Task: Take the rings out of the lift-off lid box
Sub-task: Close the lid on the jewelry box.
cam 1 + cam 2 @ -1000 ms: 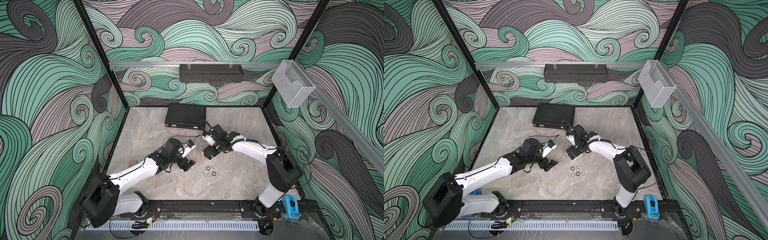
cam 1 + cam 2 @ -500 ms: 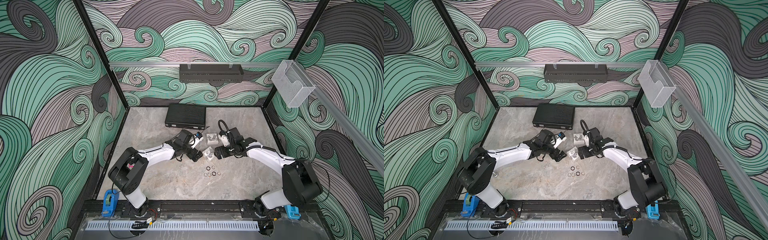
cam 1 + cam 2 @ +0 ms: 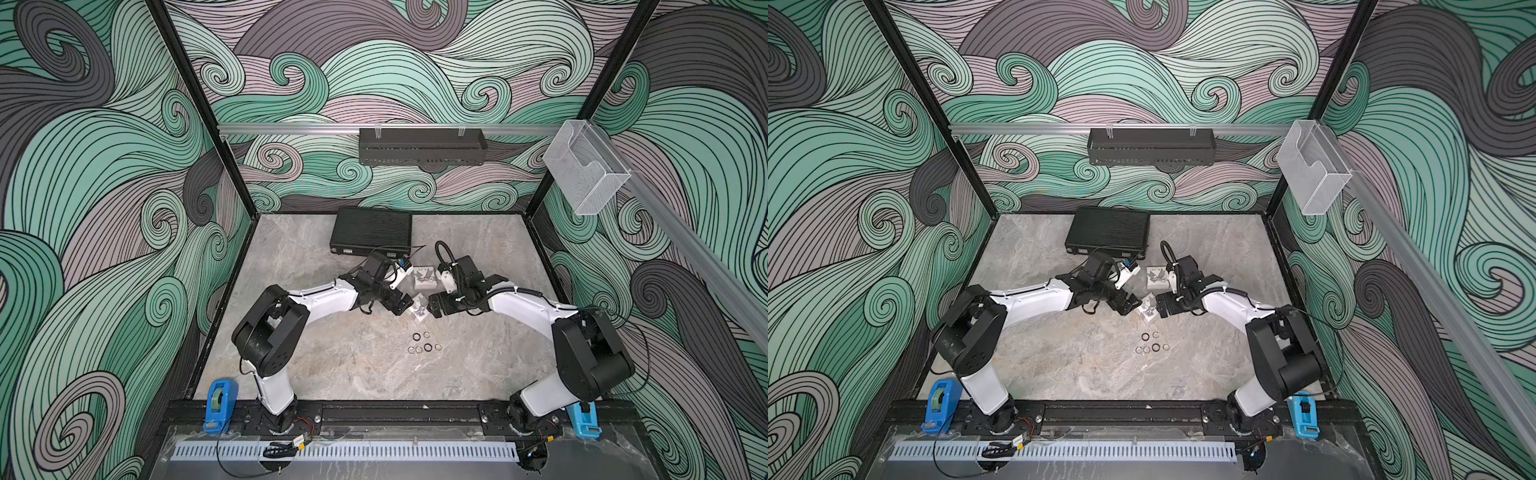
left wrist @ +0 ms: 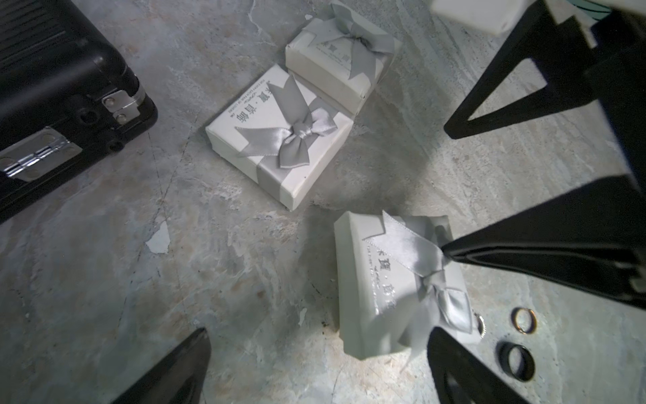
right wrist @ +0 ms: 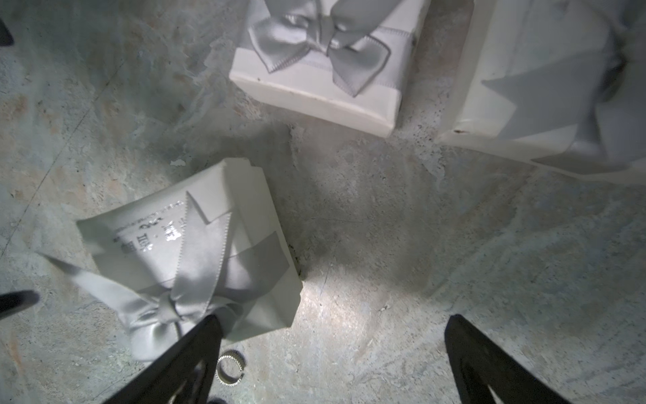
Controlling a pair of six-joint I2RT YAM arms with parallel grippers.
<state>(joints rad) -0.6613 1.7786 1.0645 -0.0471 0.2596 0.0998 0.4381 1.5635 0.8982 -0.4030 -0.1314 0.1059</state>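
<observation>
The rings point(image 3: 428, 347) lie loose on the table point(image 3: 353, 365), out of the box, near both pincers on the side toward the arm bases. The left pincer point(image 3: 400, 306) and the right pincer point(image 3: 435, 309) are both released and hold nothing. The tilted white box point(image 3: 419, 311) sits between them.

Hazard: one right-pincer finger point(image 5: 195, 349) touches the ribbon bow point(image 5: 164, 311). Withdrawal may snag the bow and drag the box onto the toothed ring point(image 5: 229, 366) just beside that finger, scattering the cluster.

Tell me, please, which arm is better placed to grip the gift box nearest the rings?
Close call, but likely the right: the open right hand has a fingertip at the bow of the gift box; the open left hand only flanks its other side.
</observation>
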